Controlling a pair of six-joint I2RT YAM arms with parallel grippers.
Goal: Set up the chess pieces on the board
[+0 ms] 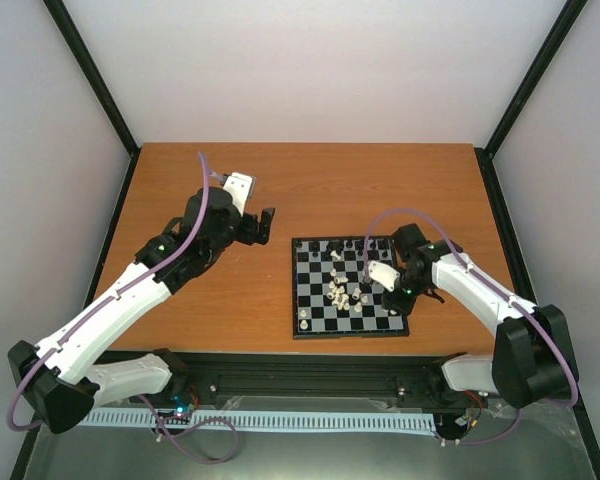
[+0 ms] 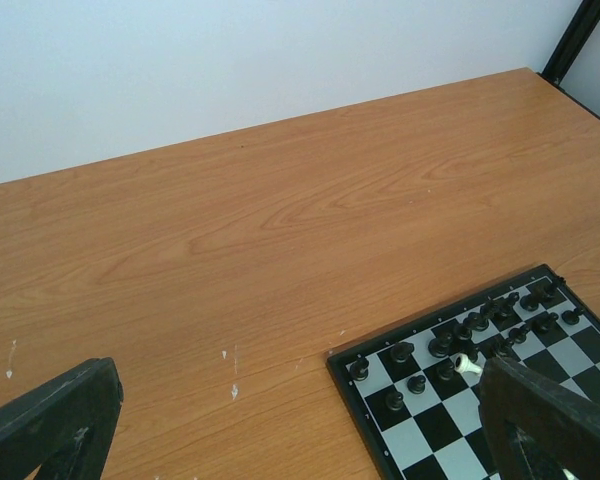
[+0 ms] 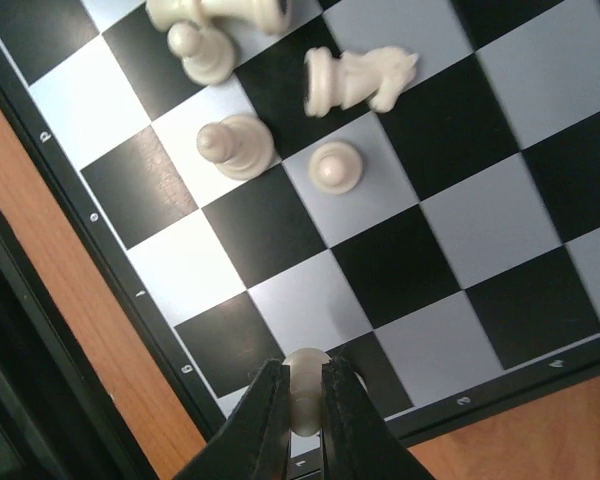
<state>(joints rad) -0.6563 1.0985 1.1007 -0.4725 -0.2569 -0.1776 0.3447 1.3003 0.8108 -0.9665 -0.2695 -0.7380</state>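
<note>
1. The left arm (image 1: 180, 255) hangs over bare worktop (image 1: 230, 180), left of the board (image 1: 375, 326). Its jaws stand wide apart and hold nothing.
2. The black men (image 2: 480, 325) crowd the board's far rows, most of them upright. One white man (image 2: 467, 364) lies tipped over among them.
3. The white men (image 1: 340, 292) sit bunched mid-board. A knight (image 3: 365, 80) lies on its side, and the pawns (image 3: 235, 145) next to it stand upright.
4. The right jaws are clamped on a white pawn (image 3: 307, 385) by its round head, over squares near a board corner. Whether its base touches the board I cannot tell.
5. The men look hard, smooth and very light, so they would likely tip at a nudge and squirt out of a skewed pinch. The best hold is probably across the head or neck, from straight above, leaving the base free to seat flat. The fallen knight probably needs a pinch across its body first.
</note>
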